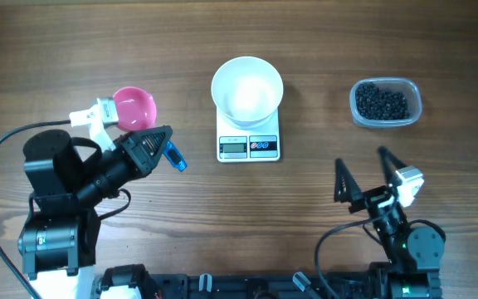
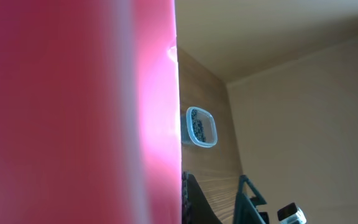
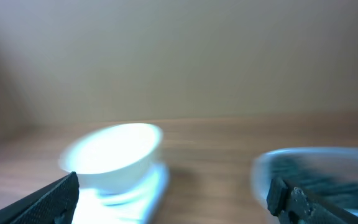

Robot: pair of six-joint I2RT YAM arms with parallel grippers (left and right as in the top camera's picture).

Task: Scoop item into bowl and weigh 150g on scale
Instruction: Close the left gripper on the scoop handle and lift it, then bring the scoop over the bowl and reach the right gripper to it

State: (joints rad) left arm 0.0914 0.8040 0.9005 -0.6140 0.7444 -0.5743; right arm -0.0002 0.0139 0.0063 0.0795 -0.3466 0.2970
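Left claw (image 1: 168, 134) closed tight beside pink scoop (image 1: 134, 108), hold unclear, right claw (image 1: 360, 160) spread wide near right, white bowl (image 1: 247, 90) sitting on scale (image 1: 249, 147) at centre, black beads (image 1: 381, 102) in clear tub (image 1: 418, 105) far right

- The bowl (image 1: 247, 90) sits on the scale (image 1: 249, 146), toward its back edge.
- The tub (image 1: 387, 81) — grains (image 1: 382, 103) inside it — stands well right of the scale.
- The scoop (image 1: 134, 108) is left of the scale — well apart.
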